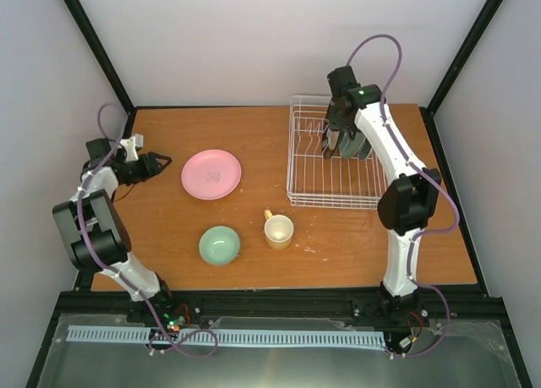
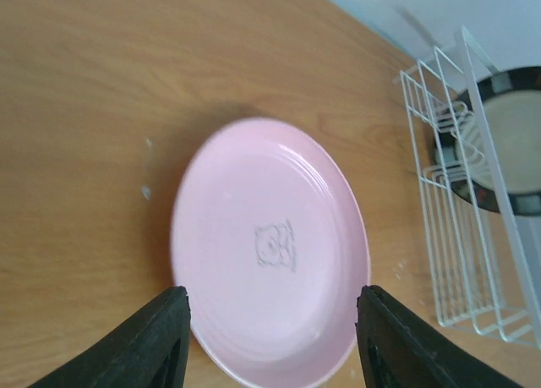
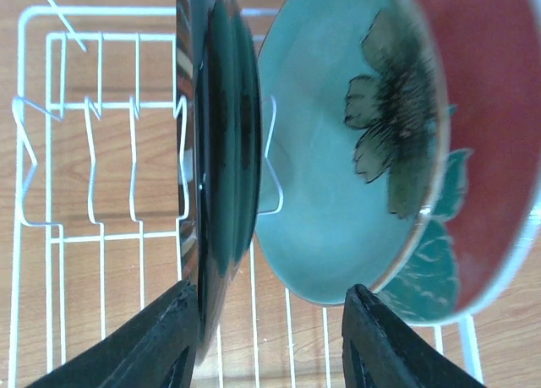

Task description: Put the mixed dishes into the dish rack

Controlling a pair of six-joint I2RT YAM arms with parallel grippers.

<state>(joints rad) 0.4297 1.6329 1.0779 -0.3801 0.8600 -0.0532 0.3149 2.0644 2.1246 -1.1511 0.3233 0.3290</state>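
Your left gripper (image 1: 163, 163) is pointing toward the dish rack (image 1: 331, 187) with its fingers spread and nothing between them. The pink plate (image 1: 211, 174) is lying flat on the table (image 1: 152, 236), well left of the rack and directly between the rack and that gripper. In the left wrist view it is sitting squarely ahead of the open fingers.

This is the relation you are working from: the plate is just in front of the left arm and well apart from the right one, so the left is the nearer. Being round and flat, it is offering only its rim, so you are probably looking at a low approach to the near edge.

Your right gripper (image 1: 340, 147) is hanging inside the rack, fingers apart, opening around the edge of the dark plate. The dark plate (image 3: 221, 151), mint-green plate (image 3: 313, 194) and red plate (image 3: 482, 109) are standing on edge there.

The small bowl (image 1: 220, 244) and the mug (image 1: 279, 231) are waiting upright, nearer the arm bases than the rack.
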